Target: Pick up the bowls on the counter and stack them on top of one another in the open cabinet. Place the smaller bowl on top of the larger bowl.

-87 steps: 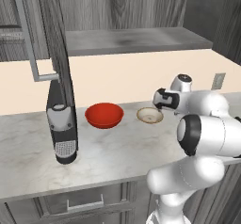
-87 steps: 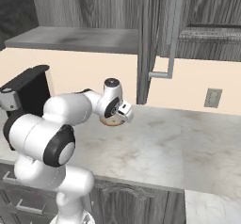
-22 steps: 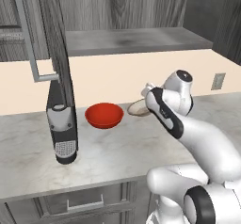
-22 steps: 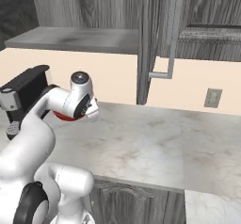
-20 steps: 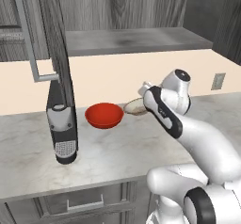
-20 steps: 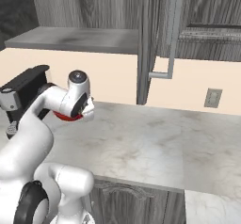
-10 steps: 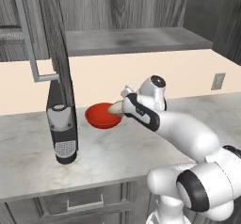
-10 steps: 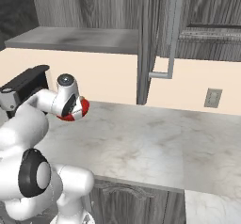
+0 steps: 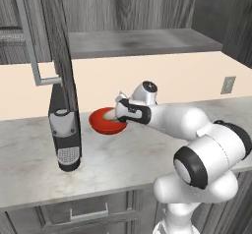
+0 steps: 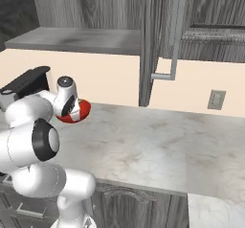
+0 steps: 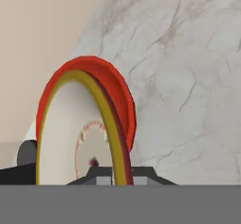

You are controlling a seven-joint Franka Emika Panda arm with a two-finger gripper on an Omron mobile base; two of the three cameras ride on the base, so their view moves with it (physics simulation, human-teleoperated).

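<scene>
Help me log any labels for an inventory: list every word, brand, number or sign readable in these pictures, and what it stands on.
None: no readable text anywhere.
The larger bowl, the smaller bowl pinched at its rim by the hand, and the coffee machine bear no lettering.
The faint reddish ring inside the smaller bowl is a pattern, not writing.
The wall outlet is blank.

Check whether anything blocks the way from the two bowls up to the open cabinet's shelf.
Nothing visible does. The glossy red bowl and the small beige bowl held by the gripper sit below the flat grey shelf; the door hangs open to the side.
</scene>
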